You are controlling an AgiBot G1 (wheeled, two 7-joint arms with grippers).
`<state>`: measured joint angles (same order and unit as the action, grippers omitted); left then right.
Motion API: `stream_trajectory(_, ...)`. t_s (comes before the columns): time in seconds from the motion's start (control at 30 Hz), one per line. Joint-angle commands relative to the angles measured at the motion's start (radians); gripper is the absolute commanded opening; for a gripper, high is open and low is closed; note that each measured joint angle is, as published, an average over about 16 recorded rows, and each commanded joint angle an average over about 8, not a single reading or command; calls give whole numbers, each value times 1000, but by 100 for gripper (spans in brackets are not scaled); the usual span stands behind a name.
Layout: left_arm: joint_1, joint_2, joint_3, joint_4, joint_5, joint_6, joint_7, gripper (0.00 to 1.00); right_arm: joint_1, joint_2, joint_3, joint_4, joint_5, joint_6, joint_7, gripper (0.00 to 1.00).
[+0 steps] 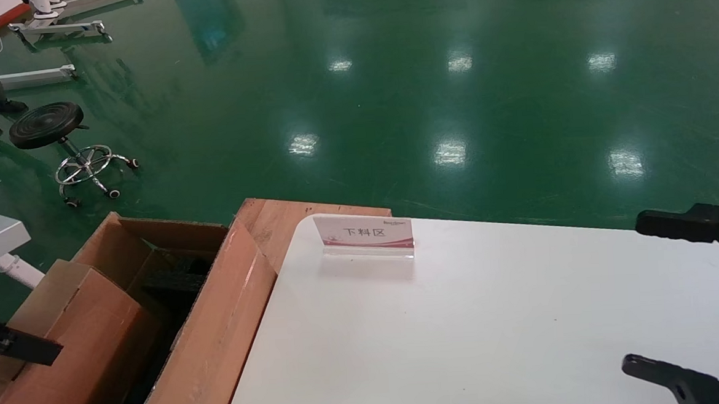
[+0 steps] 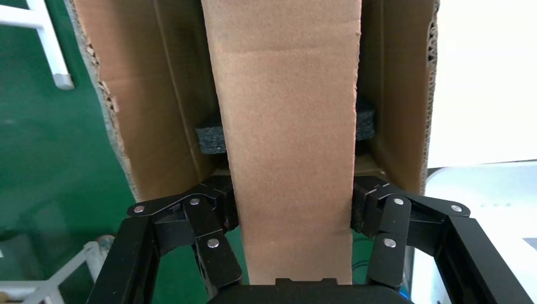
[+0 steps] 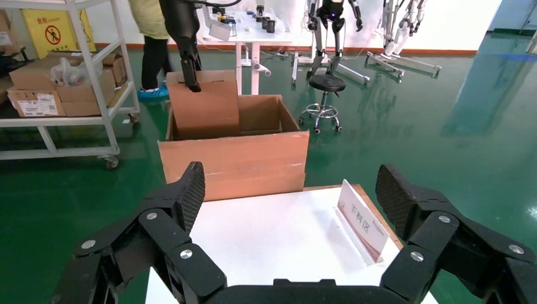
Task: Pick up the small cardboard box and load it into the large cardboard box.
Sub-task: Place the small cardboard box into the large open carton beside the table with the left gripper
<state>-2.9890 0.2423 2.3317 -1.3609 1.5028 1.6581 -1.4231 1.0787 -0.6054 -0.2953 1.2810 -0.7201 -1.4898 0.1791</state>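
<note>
The small cardboard box (image 1: pixel 77 334) stands with its lower part inside the large cardboard box (image 1: pixel 218 332), at the left beside the table. My left gripper (image 1: pixel 29 352) is shut on the small box's top end, a finger on each side. In the left wrist view the small box (image 2: pixel 285 126) runs between the fingers (image 2: pixel 218 218), with the large box's walls (image 2: pixel 158 114) and black foam (image 2: pixel 209 138) beyond it. My right gripper (image 1: pixel 653 294) hangs open and empty over the table's right side. From the right wrist, the small box (image 3: pixel 202 104) rises above the large box's rim (image 3: pixel 234 164).
A white table (image 1: pixel 495 318) fills the lower right, with a pink-and-white sign stand (image 1: pixel 364 234) near its far edge. A reddish wooden board (image 1: pixel 274 222) lies between table and carton. A black stool (image 1: pixel 47 123) stands on the green floor. A shelving cart (image 3: pixel 63 82) is farther off.
</note>
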Motion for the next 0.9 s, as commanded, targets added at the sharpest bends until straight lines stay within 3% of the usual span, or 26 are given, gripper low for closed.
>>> stream_trajectory(0.03,0,-3,0,2,9,1,19,0,0,0,0,0,0,0,0,100)
stream_trajectory(0.9,11,-84,-101,66,137,8,239,0,0,1,-2,0,1,1,-1,100)
